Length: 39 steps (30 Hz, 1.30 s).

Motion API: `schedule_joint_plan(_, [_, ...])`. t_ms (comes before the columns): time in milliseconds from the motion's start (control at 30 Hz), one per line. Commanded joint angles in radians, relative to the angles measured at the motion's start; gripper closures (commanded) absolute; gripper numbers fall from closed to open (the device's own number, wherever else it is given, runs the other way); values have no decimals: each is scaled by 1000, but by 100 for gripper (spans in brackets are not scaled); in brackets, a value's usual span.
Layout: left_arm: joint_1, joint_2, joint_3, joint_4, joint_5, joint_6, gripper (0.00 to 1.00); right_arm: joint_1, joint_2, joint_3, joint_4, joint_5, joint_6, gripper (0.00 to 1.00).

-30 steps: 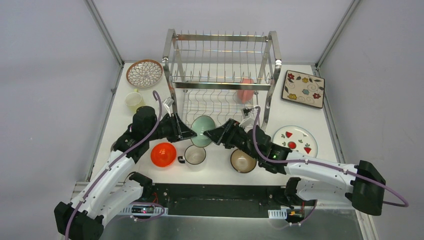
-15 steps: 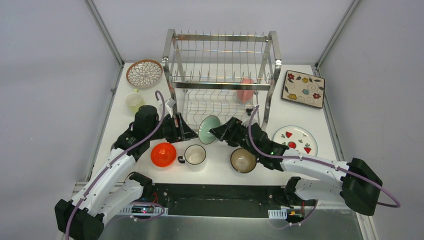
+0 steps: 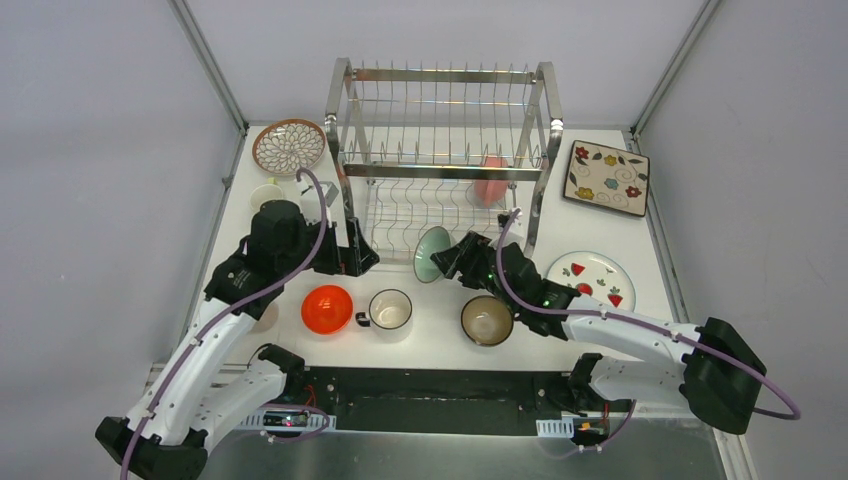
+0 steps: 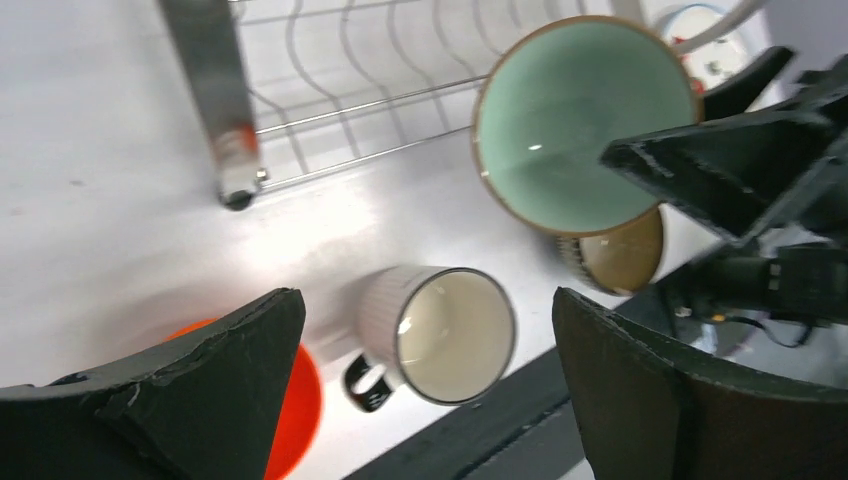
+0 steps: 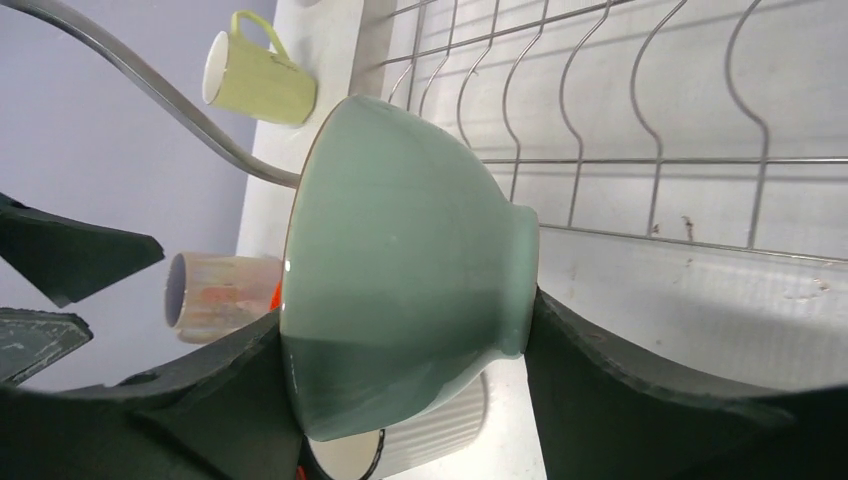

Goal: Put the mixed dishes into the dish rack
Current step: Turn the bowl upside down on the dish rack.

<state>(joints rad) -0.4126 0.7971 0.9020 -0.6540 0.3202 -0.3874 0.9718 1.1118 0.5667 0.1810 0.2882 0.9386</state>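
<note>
My right gripper (image 3: 452, 258) is shut on the mint bowl (image 3: 432, 253), one finger inside the rim and one on the foot. The bowl (image 5: 400, 270) is tipped on its side just in front of the lower tier of the dish rack (image 3: 445, 120). My left gripper (image 3: 362, 260) stands open and empty to the bowl's left, apart from it. In the left wrist view the mint bowl (image 4: 575, 120) shows its inside, and the white mug (image 4: 440, 335) lies below the open left gripper (image 4: 425, 305).
A pink cup (image 3: 490, 180) sits in the rack. On the table stand the orange bowl (image 3: 327, 308), white mug (image 3: 390, 312), brown bowl (image 3: 487, 320), strawberry plate (image 3: 590, 280), square floral plate (image 3: 606, 177), petal plate (image 3: 288, 146) and yellow cup (image 3: 267, 195).
My left gripper opened, let go of the mint bowl and drew back to the left. The right gripper kept the bowl, tipped it on edge and carried it toward the rack.
</note>
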Motion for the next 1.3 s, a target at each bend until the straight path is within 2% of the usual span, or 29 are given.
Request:
schedule_joint_plan(0, [0,-36,3,-36,-164,136,1,-3,-8,81,67,74,-64,61])
schedule_joint_plan(500, [0,-180,-23,-26,-238,177,1,-4,79,168,43,151,-204,61])
schedule_joint_plan(1267, [0,-197,-38,-8,-221,190,1,-7,177,233,26,312,-563,64])
